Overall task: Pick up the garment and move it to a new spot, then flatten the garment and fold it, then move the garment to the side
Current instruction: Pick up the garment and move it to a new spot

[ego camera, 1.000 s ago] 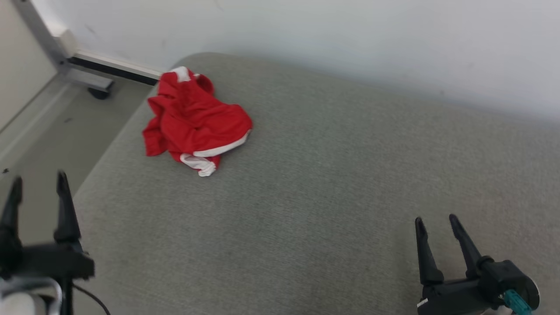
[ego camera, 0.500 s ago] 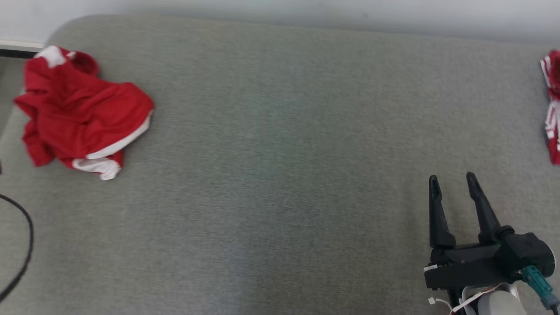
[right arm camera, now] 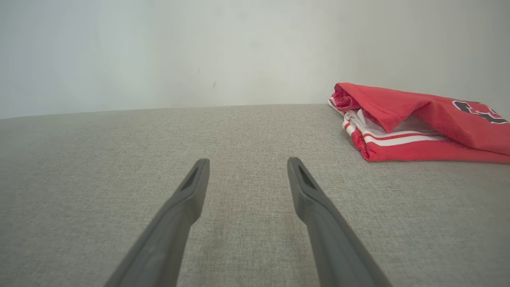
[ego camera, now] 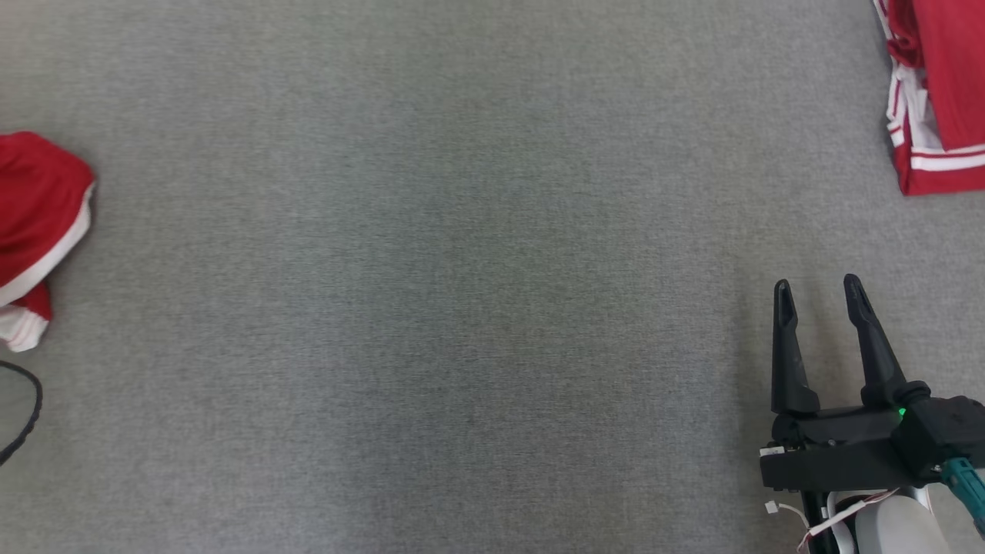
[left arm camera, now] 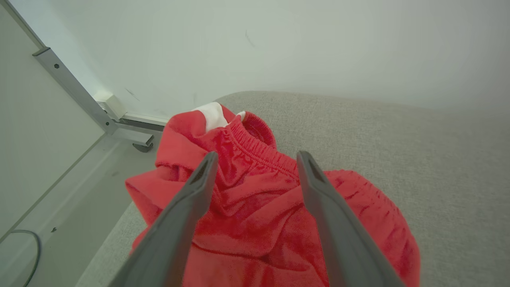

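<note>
The garment (ego camera: 35, 208) is a crumpled red heap with white trim, lying at the left edge of the grey padded surface (ego camera: 462, 269) in the head view. In the left wrist view the garment (left arm camera: 255, 215) lies close under my left gripper (left arm camera: 257, 153), whose fingers stand open over it without touching the cloth. My right gripper (ego camera: 816, 282) is open at the lower right, just above the bare surface with nothing between its fingers (right arm camera: 248, 160).
A folded red and white garment (ego camera: 943, 92) lies at the far right, also ahead and right of the right gripper (right arm camera: 418, 123). A black cable (ego camera: 27, 415) loops at the left edge. Beyond the surface's left end are floor and a metal frame (left arm camera: 79, 95). A pale wall (right arm camera: 199, 48) backs the surface.
The head camera has swung right and down, so the crumpled garment has slid to the left edge and the folded one has come in. The left gripper has left the head view.
</note>
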### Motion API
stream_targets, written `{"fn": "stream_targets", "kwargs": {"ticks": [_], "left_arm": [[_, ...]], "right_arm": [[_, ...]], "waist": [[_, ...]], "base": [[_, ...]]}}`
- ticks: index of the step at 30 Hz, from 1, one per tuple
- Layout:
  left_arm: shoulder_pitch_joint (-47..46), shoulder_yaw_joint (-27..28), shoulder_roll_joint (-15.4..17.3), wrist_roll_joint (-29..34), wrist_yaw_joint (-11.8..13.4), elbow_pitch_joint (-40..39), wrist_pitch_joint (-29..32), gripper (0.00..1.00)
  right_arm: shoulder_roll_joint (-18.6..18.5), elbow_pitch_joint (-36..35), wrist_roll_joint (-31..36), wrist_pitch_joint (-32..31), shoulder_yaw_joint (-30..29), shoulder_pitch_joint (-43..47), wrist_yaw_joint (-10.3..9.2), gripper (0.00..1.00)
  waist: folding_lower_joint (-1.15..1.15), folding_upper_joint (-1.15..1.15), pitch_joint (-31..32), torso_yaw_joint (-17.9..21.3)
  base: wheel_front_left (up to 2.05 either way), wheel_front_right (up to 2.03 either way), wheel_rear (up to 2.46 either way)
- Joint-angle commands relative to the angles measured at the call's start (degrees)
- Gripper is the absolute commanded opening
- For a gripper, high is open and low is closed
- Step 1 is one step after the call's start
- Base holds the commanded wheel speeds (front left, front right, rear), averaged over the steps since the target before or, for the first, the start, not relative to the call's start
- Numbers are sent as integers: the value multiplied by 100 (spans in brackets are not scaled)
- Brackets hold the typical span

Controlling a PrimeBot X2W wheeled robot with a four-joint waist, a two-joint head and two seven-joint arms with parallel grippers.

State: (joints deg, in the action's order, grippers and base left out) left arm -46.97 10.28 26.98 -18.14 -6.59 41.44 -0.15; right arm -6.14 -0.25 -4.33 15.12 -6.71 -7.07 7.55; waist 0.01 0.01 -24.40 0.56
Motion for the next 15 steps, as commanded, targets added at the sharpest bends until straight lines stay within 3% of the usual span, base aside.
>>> {"fn": "stream_targets", "kwargs": {"ticks": [1, 10, 14, 15], "left_arm": [[-126, -49, 39, 5, 9, 230, 119, 100], [-418, -156, 17, -136, 65, 1509, 1200, 100], [-429, -143, -39, -240, 115, 1904, 1299, 96], [-383, -144, -50, -247, 117, 1957, 1241, 36]], "right_arm": [[-4, -45, 48, -10, -10, -18, -15, 100], [-79, -157, 71, -132, 29, -11, -15, 100], [-130, -174, 83, -201, 80, 26, -15, 100], [-143, -176, 83, -222, 95, 32, -15, 100]], "waist": [[-1, -1, -159, 169], [-1, -1, -100, 180], [-1, -1, 21, 209], [-1, -1, 59, 223]], "base": [[0, 0, 0], [0, 0, 0], [0, 0, 0], [0, 0, 0]]}}
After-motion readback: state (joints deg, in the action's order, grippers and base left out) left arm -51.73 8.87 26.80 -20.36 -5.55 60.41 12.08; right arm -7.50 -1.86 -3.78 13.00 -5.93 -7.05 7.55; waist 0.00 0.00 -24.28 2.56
